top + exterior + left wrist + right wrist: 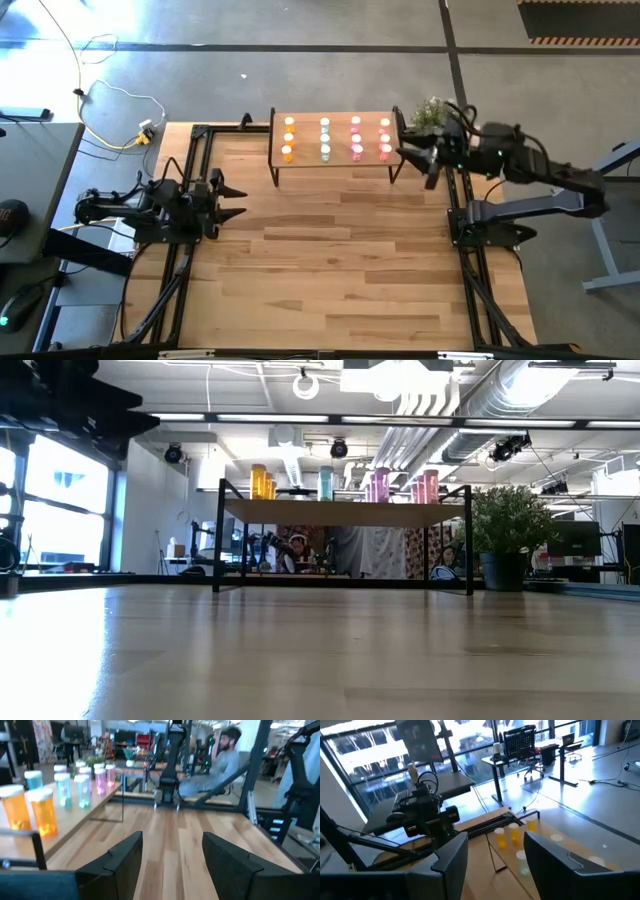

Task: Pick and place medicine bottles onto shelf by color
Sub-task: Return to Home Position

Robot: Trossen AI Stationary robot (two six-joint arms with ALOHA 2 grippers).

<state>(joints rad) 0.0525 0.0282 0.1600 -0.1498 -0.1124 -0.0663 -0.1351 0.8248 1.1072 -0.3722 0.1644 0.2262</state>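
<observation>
**Position of the work.** Twelve medicine bottles (325,138) are set upright on the shelf (340,514), in four columns by colour. The orange bottles (289,138) are placed at the end toward the left gripper (172,840). They are followed by the pale green bottles (325,153), the pink bottles (355,138) and the reddish-pink bottles (385,138), which are at the end toward the right gripper (495,840). No bottle is seen on the table (330,260). The sorting is therefore judged complete, with only the parking of the arms left to be done.

**Handling.** Each bottle is judged to be light, rigid and smooth-walled, so it is expected to tip or slide readily if nudged. Should one need correcting, it is best taken across the cylindrical body, just below the white cap (39,795), and approached from above. The neighbours in each column are set near one another. Only light pressure is called for.

**Grippers.** The left gripper is held over the table's left side, well apart from the shelf. Its fingers are about half open, and nothing is held or touched. The right gripper is held raised just beside the shelf's right end, near a potted plant (428,114). Its fingers are likewise about half open, and nothing is gripped between them.
</observation>
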